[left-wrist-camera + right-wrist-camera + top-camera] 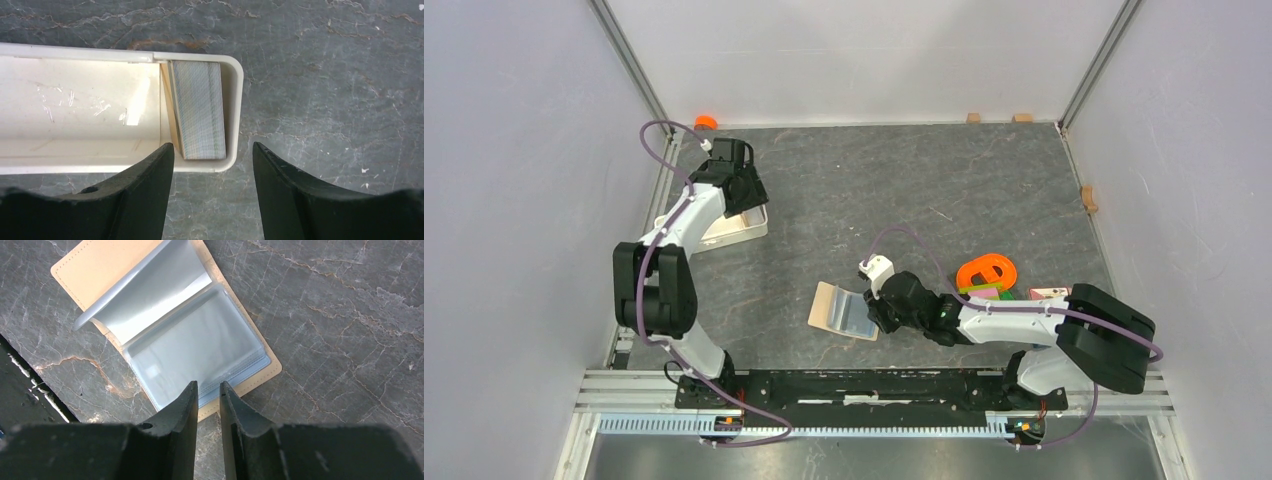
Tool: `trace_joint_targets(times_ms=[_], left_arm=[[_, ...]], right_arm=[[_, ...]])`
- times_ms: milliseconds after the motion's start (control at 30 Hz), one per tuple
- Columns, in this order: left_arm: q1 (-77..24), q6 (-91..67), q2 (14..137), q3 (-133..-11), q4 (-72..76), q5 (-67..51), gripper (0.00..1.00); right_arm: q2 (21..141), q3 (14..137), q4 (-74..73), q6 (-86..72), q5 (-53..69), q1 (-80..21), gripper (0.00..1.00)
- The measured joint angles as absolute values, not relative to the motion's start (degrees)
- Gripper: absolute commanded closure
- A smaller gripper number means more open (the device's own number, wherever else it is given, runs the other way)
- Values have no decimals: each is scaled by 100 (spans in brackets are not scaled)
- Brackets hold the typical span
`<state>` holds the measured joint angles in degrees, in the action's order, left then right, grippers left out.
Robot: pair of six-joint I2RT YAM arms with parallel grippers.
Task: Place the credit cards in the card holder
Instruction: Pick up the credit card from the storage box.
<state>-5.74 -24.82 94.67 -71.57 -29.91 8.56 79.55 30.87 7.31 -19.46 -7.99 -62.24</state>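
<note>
**Reaching for the cards at the tray's end**

The left claw (213, 147) hangs spread above the right end of the white tray (75, 110), which sits in the upper left of the overhead view. The cards (200, 107) are stacked there, tilted against the tray's end wall with a grey-lined face showing. Nothing is between the fingers.

The holder (190, 345) lies open on the desk (340, 340) near the centre of the overhead view, well apart from the tray, with its blue-grey pockets facing up. The right claw (208, 386) sits at the holder's near edge with its fingers almost together. I cannot tell whether it nips the pocket edge or only hovers over it.

The step in hand looks like lifting a card.
- **Line-up:** One finger lines up near the stack's free side, while the other seems to sit outside the end wall. Closing from here would likely catch the wall too, so nudge inward first.
- **Descent:** Come down straight so the stack is not knocked flat.
- **Grip:** Take one card rather than several, close gently, and lift clear of the rim before swinging toward the holder.
</note>
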Motion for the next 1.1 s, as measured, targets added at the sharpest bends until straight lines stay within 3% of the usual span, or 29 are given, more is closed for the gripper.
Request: trace_joint_targets(times_ms=[1100], left_arm=[[-307, -2471, 10637, -7614, -2987, 873, 35]], right_arm=[[7970, 3057, 932, -1861, -731, -6224, 75]])
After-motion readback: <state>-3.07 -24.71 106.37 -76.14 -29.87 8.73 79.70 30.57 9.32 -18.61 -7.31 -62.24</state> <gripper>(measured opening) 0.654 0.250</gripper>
